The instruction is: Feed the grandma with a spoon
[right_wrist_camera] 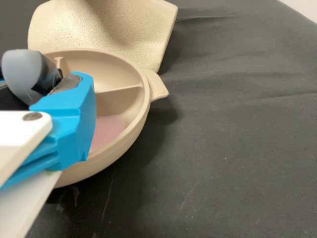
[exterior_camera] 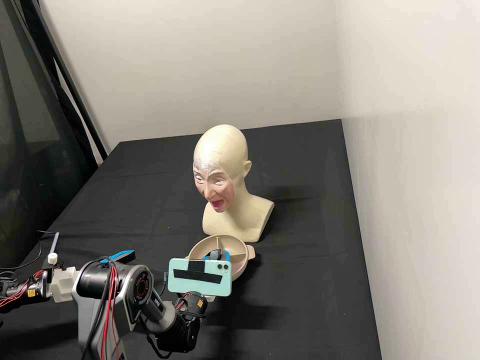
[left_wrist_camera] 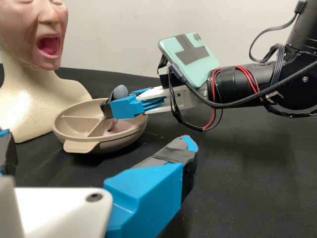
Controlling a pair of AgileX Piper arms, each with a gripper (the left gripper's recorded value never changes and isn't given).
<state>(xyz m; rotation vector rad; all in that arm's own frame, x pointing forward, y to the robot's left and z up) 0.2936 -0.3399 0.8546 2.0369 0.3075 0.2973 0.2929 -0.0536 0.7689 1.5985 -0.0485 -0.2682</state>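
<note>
A black cloth-covered surface point(exterior_camera: 300, 165) stretches back to the corner of a room, its fabric lightly creased and marked in places with faint pale scuffs. A plain off-white back wall point(exterior_camera: 200, 60) meets a side wall point(exterior_camera: 415, 175) of the same colour, which runs along the surface's right edge in the high view. On the opposite side stands a dark glossy panel point(exterior_camera: 30, 150), and just beside it thin black struts point(exterior_camera: 70, 85) lean at a slant against the back wall.

no readable text, numbers or signs, small print on arm point(exterior_camera: 159, 306) illegible
</note>
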